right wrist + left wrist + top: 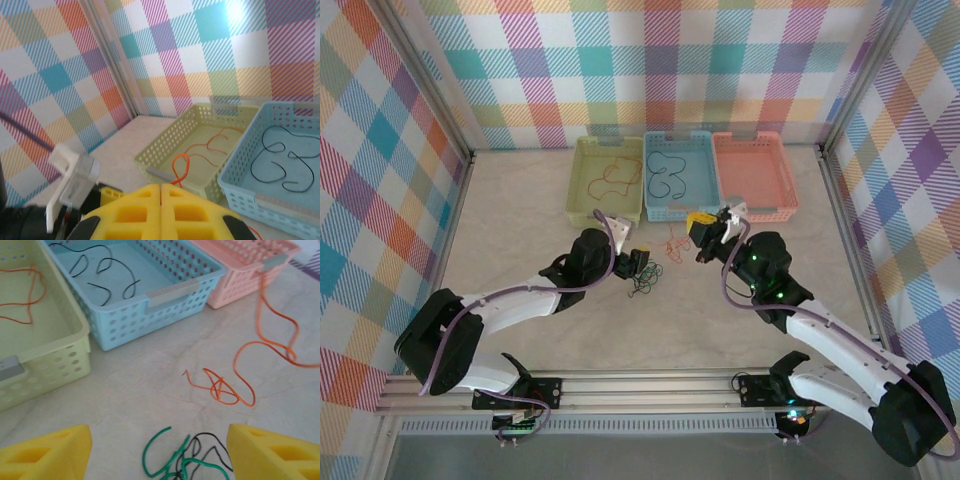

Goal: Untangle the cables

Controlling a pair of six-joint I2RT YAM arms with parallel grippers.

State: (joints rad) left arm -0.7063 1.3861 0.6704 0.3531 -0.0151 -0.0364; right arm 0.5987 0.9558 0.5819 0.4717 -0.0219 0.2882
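Left wrist view: the left jaws stand spread, their yellow fingers (45,452) on either side of a green-and-black tangle (182,460) of cables. The tangle lies on the desk (140,385), in front of the blue basket (125,322) and apart from it. Right wrist view: the right jaws are pressed together, and a loop of the loose orange cable (181,167) rises from the seam between them, pinched there. Seen from the left wrist, that cable trails down in front of the pink basket (235,287), just right of the blue basket. It ends in a knotted curl on the desk, apart from the tangle. A black cable (107,275) lies inside the blue basket. A second orange cable (25,295) lies in the yellow basket (55,365), just left of the blue basket.
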